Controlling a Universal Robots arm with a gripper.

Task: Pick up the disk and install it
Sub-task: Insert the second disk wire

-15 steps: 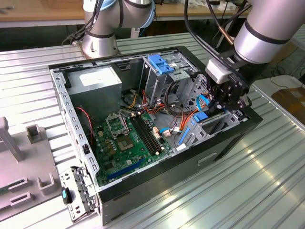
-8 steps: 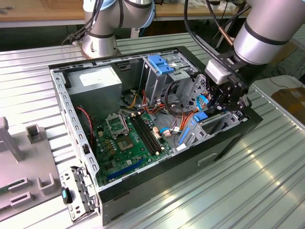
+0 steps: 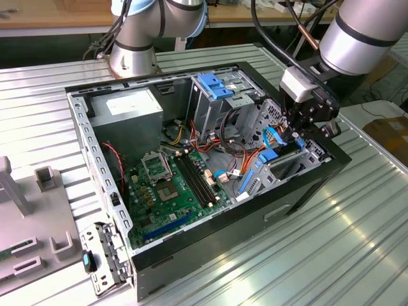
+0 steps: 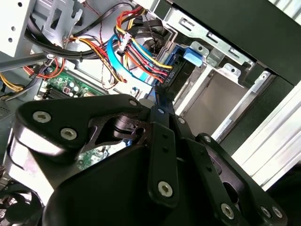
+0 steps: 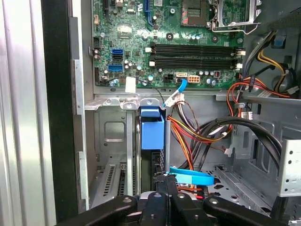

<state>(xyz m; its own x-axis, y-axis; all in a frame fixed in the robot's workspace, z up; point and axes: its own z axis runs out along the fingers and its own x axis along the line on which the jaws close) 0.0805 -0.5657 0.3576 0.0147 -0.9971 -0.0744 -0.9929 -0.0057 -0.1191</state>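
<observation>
Your gripper [image 5: 165, 181] is closed right by the disk [image 5: 152, 136] at centre frame; it's rigid, fairly heavy, shock-sensitive, so hold the carrier's edges.

You are looking at one open computer case [image 3: 306, 191], one motherboard [image 3: 172, 191], one disk [image 5: 152, 134], one power supply [image 3: 127, 108] and one gripper [image 3: 294, 135].

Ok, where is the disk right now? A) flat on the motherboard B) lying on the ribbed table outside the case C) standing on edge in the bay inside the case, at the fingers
C: the disk stands on edge in the metal bay inside the case, its blue carrier up, with the gripper right at it.
</observation>
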